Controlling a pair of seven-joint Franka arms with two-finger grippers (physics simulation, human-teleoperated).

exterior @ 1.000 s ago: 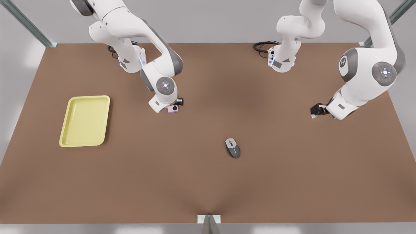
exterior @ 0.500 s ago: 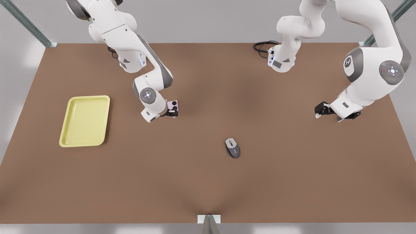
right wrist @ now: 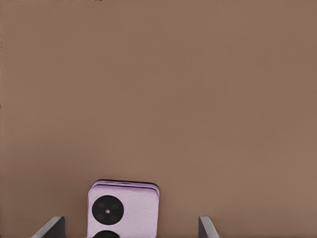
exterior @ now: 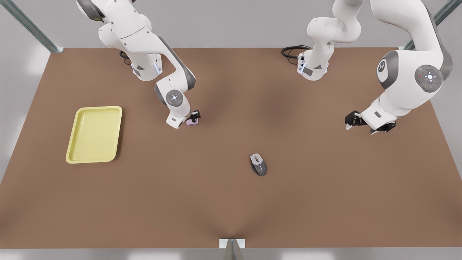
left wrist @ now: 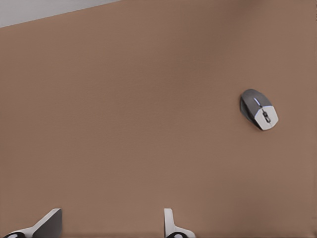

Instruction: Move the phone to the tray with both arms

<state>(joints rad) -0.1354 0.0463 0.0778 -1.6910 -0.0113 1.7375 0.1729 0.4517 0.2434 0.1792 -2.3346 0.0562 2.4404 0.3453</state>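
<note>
Phone [right wrist: 124,210] sits between the spread fingers of the right gripper [exterior: 194,118], well apart from tray [exterior: 94,134]. Left gripper [exterior: 352,121] waits spread well away from mouse [left wrist: 259,109].

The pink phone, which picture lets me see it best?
The right wrist view: the phone sits close, showing its lilac face and black circles. In the front view the phone is a sliver beside the right gripper. The left wrist view shows table and mouse.

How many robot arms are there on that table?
2. One arm stands toward the front view's left, its gripper at the phone; the other arm waits toward the right.
</note>
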